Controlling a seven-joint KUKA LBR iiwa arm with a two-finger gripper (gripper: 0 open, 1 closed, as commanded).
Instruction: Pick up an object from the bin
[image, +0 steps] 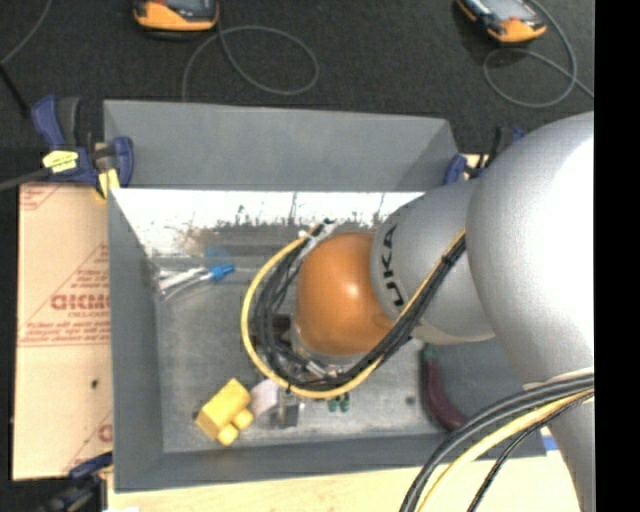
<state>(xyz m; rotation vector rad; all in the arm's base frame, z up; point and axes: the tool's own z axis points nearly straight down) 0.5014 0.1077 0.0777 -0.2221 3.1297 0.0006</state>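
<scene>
Yellow block (224, 411), lumpy with a knobbed end, lies on the floor of the bin (135, 330) near the front wall, left of centre. A small pale lilac-white piece (265, 397) touches its right side, or very nearly; its shape is hard to read.

End effector (288, 400) is low, just right of the pale piece. It hangs under the orange cover (335, 295) on the wrist. The cover and the looped cables (262, 290) hide most of it, so I cannot tell whether it is released or clenched. No thing shows in its grasp.

Arm (520, 250) enters from the right and bends steeply, so the wrist points almost straight at the floor. That suits a top-down pick of things lying flat and loose.

Other things are scattered, not heaped:
- Clear thing with a blue tip (205, 272), back left, well apart.
- Green bits (340, 404), near the front, just right of the end effector.
- Dark red thing (438, 395), by the right wall, partly under the arm.

Judgement: the pick is at the grasp stage, with nothing lifted yet. The pale piece and the yellow block are the nearest candidates. Which one is meant is possibly the pale piece, but the cover blocks the line of sight.

Risks: the two lie against each other, so closing on one may shove the other. The front wall is close, which leaves little room on that side. The block's rounded knobs could slip out of a pinch.
</scene>
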